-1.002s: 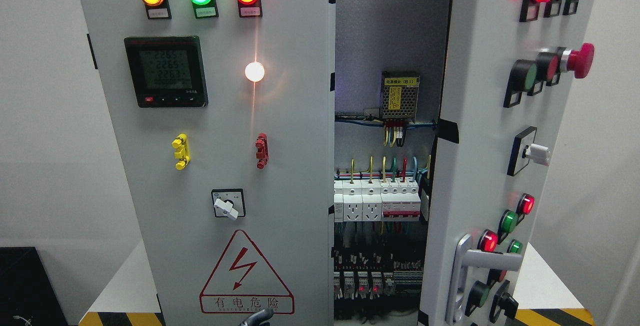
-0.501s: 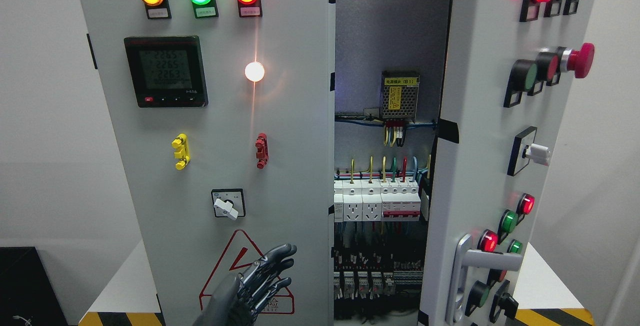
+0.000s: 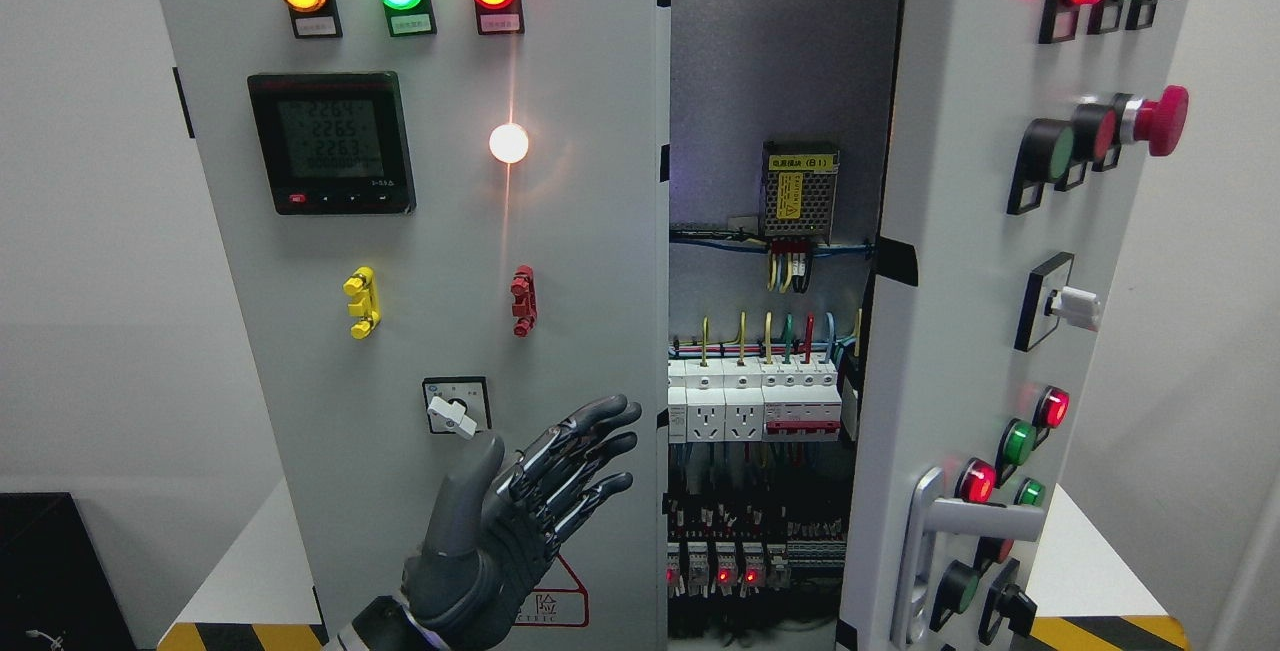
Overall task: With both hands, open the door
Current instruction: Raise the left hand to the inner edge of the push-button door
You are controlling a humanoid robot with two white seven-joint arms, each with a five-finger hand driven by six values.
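Observation:
The grey cabinet has two doors. Its left door (image 3: 590, 261) faces me and carries three lit lamps, a black meter (image 3: 332, 142) and a rotary switch (image 3: 456, 407). The right door (image 3: 950, 231) is swung out towards me, with a silver lever handle (image 3: 930, 536) low down. Between them the cabinet inside (image 3: 770, 411) shows breakers and wiring. My left hand (image 3: 560, 476) is raised in front of the lower left door, over the warning triangle. Its fingers are spread and point up-right, near the door's free edge (image 3: 663, 371). It holds nothing. My right hand is out of sight.
Buttons and a red mushroom stop (image 3: 1160, 119) stick out of the right door. A white switch knob (image 3: 1075, 308) also protrudes there. The cabinet stands on a white table with yellow-black edge tape (image 3: 240, 636). A black box (image 3: 50, 571) sits at the lower left.
My left hand has risen from the bottom edge, up and to the right across the warning triangle, with its fingers spread. Neither door has moved.

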